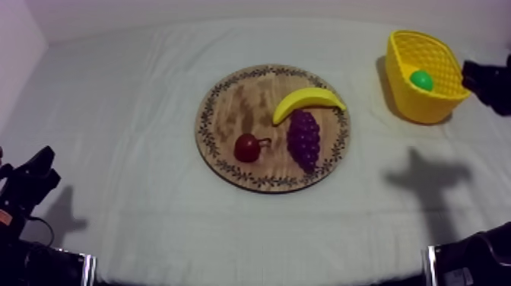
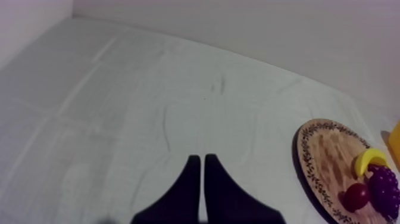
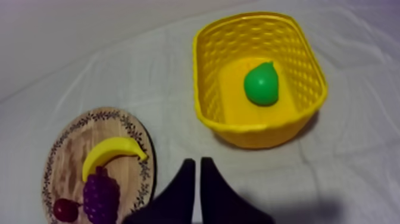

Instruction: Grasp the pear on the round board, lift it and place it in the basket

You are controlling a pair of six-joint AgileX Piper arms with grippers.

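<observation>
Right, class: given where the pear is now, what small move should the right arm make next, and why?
Probably draw the right gripper back from the basket toward rest. The pear already lies in the basket, the gripper is shut on nothing, and the board bears only the banana, grapes and small red fruit, so nothing seems left to carry.

Dim purplish light, soft dark shadows

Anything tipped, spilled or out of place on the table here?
Nothing stands out. The green toy pear lies inside the upright yellow basket; the yellow banana, purple bunch of grapes and small red fruit lie on the round wooden board with the patterned rim.
</observation>
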